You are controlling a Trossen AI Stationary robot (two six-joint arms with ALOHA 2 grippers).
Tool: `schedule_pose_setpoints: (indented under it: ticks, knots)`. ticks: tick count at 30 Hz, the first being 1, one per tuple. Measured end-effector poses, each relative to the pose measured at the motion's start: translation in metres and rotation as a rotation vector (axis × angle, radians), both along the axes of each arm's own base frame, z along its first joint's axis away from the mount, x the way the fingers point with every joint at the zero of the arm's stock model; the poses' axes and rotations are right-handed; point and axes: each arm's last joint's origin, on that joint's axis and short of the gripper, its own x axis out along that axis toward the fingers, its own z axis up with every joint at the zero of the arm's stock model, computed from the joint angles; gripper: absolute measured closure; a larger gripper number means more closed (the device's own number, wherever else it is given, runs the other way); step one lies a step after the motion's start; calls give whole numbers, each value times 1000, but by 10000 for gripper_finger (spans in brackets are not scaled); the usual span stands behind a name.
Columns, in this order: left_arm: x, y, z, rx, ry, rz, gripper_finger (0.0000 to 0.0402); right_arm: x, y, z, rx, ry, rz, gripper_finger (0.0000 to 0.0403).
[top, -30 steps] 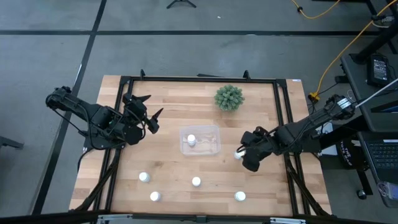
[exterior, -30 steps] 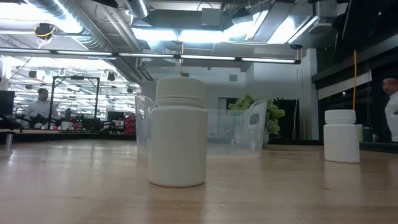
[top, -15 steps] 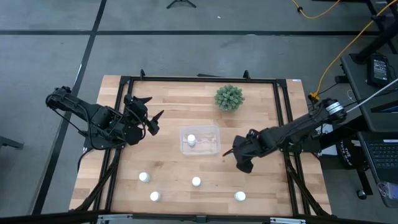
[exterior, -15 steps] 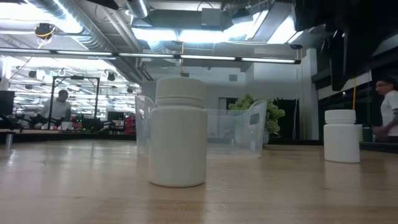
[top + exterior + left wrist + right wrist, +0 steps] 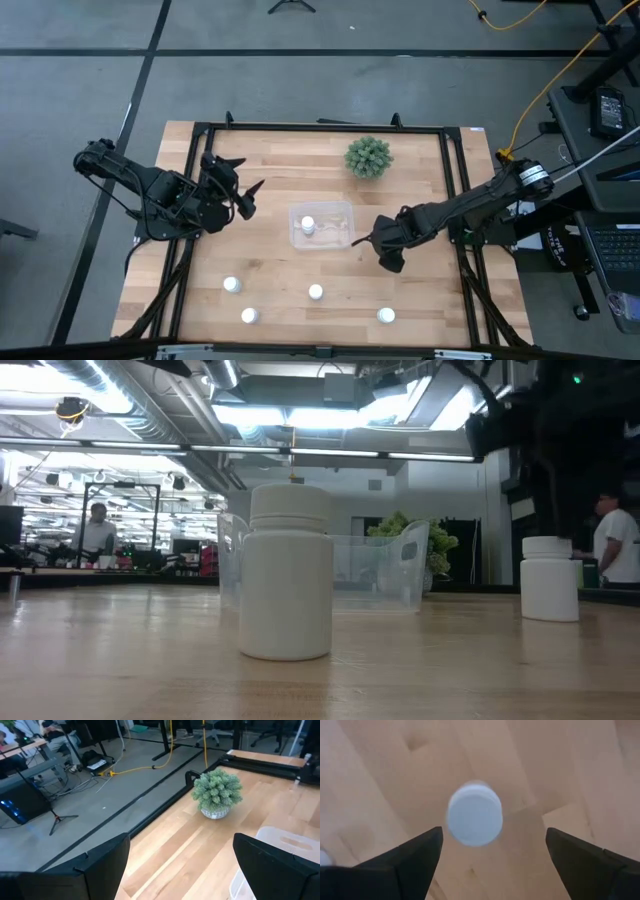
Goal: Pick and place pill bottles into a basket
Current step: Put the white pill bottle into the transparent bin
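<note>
Pill bottles stand scattered: one (image 5: 307, 224) inside the clear basket (image 5: 345, 238) at mid-counter, four more toward the near edge (image 5: 231, 285) (image 5: 249, 316) (image 5: 316, 292) (image 5: 386, 315), with bare wood between them. The right tool (image 5: 366, 240) hovers just beside the basket's right wall, fingers spread wide and gripping nothing. Its wrist view alone shows a round white cap (image 5: 474, 818) lying between the two dark fingers (image 5: 412, 856), the bottle upright on the planks. The left tool (image 5: 240, 176) waits near the left edge, fingers parted and empty. A spiky green plant (image 5: 368, 157) sits by the far edge. From counter height the smooth white cylinders (image 5: 288, 574) (image 5: 549, 578) loom before the see-through, low-walled basket (image 5: 380, 570). The counter (image 5: 270, 160) is pale wood, black-framed.
</note>
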Motion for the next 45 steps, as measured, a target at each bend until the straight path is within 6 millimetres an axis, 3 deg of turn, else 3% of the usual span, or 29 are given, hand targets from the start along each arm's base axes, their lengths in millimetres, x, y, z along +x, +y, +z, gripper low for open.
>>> schedule_pose_setpoints:
  ticks: [16,23,28,36,45]
  knots:
    - [0,0,0,18,17,-7,54,3,-9,-22,77,-62,-4,48]
    - [0,0,0,19,17,-6,54,7,-11,-21,82,-96,13,52]
    - [0,0,0,19,17,-6,54,7,-11,-21,86,-94,13,96]
    - [0,0,0,19,17,-6,54,7,-9,-20,128,-96,22,247]
    - [0,0,0,18,17,-7,54,15,-7,-13,140,-147,38,248]
